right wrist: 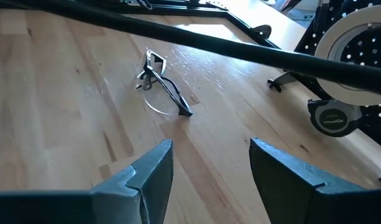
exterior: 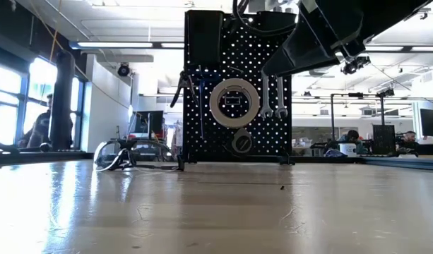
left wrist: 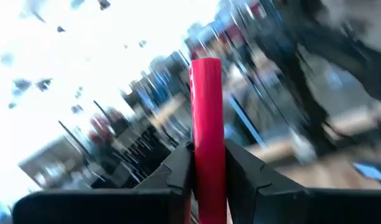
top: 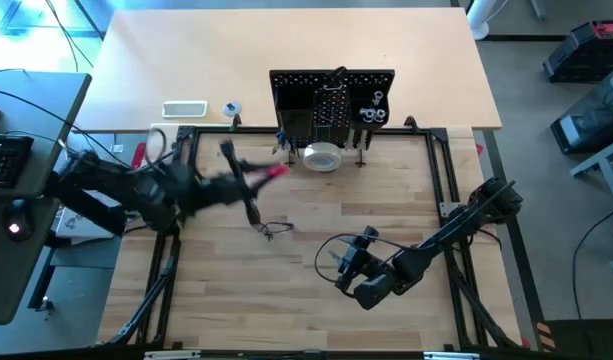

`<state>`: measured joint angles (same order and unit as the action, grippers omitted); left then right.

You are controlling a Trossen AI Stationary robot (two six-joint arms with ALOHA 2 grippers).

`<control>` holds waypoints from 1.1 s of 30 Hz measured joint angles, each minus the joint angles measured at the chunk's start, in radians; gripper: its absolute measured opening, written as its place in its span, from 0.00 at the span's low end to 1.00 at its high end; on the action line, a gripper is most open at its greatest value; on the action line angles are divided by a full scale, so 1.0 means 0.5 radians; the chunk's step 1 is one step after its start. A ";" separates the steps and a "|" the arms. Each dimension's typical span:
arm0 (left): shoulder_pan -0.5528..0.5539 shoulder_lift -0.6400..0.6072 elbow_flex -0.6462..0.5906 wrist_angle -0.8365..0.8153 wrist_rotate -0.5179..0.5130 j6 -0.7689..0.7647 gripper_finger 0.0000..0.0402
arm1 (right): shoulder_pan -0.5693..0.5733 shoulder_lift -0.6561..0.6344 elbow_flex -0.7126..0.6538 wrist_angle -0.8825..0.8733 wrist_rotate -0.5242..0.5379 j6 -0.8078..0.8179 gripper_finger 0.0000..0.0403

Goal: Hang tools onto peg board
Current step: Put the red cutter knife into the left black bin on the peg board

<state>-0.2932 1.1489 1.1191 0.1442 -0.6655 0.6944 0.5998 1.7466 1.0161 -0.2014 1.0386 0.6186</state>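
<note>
Left hand (left wrist: 209, 171) gripped a red-handled tool (left wrist: 207, 124).
Right hand (right wrist: 209, 165) hovered open above the wooden table (right wrist: 66, 112), near the black perforated peg board (top: 331, 100).

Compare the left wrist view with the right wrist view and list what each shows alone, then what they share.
Only the left wrist view shows the red-handled tool, clamped between the left gripper jaws, against a blurred background. Only the right wrist view shows the right gripper with jaws open and empty over the table, a pair of glasses lying on the wood, the white tape roll and the tape measure by the peg board. Shared: each shows its own two dark jaws.
</note>
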 joint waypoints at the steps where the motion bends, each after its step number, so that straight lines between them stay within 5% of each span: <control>1: 0.051 -0.029 0.000 0.083 0.074 0.061 0.13 | -0.003 0.000 0.000 -0.001 -0.001 -0.015 0.51; 8: 0.496 -0.100 0.001 0.431 0.737 0.121 0.13 | -0.040 0.000 0.000 -0.003 -0.060 -0.043 0.51; 17: 1.127 0.031 0.001 0.788 1.390 -0.203 0.13 | -0.083 0.000 0.000 0.007 -0.088 -0.034 0.51; 25: 1.541 0.267 0.020 1.132 1.746 -0.646 0.13 | -0.106 0.000 0.000 0.007 -0.112 -0.034 0.51; 33: 1.681 0.539 0.230 1.124 1.946 -0.791 0.14 | -0.153 0.000 0.000 -0.006 -0.141 -0.034 0.51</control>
<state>0.5474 1.4185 1.2340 0.7060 0.3073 0.2988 0.5231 1.7466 1.0161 -0.2043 0.9679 0.6014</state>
